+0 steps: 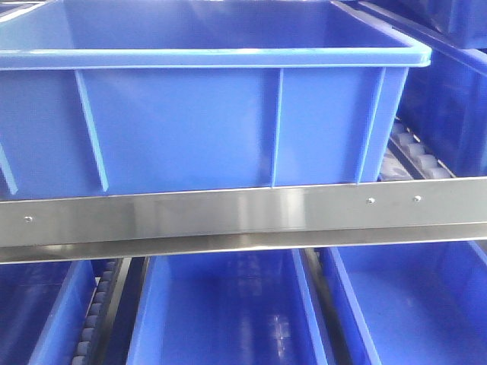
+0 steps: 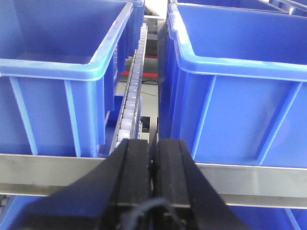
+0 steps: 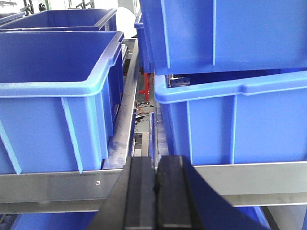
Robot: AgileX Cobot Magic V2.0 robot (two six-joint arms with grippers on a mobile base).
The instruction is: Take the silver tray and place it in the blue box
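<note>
The left claw [image 2: 152, 158] is sitting low in its own wrist view with its two black fingers pressed together and nothing between them. Its tips are pointing at the gap between two big blue crates, where a strip of little white rollers [image 2: 132, 96] is running away from the camera. The crate on the left [image 2: 57, 72] and the crate on the right [image 2: 240, 86] are both getting cut off by the picture edges. A shiny steel rail [image 2: 268, 179] is crossing under them. The right claw [image 3: 154, 191] is also squeezed shut on nothing, low in its wrist view. Past it, one blue crate [image 3: 53, 96] is sitting on the left and a stack of two blue crates [image 3: 230, 81] is standing on the right, the top one nested in the lower one. Only the front view is showing the blue box [image 1: 190, 114] face on, wide, with a thick rim and ribs down its side, resting just behind a steel shelf rail [image 1: 243, 217]. Narrower blue bins [image 1: 221, 312] are sitting below that rail. Neither claw is showing in the front view. The silver tray is not showing in any view. No writing or labels can be read anywhere.
</note>
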